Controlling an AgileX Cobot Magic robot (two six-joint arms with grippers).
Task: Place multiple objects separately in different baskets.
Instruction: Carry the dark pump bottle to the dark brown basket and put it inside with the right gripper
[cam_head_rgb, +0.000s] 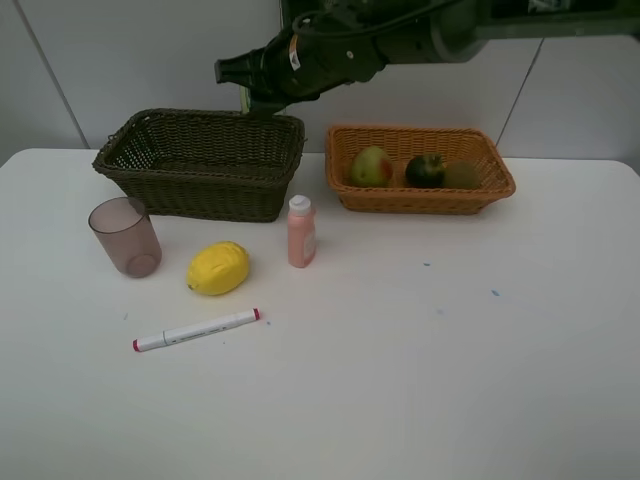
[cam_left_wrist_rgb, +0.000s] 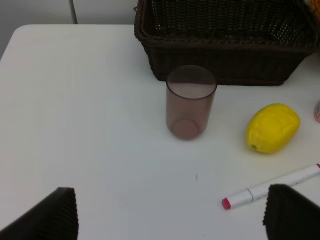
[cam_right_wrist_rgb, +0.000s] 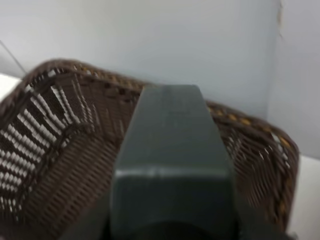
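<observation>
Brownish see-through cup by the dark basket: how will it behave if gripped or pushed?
The translucent brownish plastic cup looks empty, so probably light. It stands upright, taller than wide, narrowing toward its base: a high push may tip it. Its smooth wall might slip when squeezed.

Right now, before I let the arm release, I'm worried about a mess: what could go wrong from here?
The held thin greenish-yellow item hangs near the back rim of the dark basket; dropped there it may clip the rim or land on its side. The pink bottle stands upright, narrow, close to that basket's front corner, so a low sweep might topple it. The lemon could roll if nudged.
</observation>
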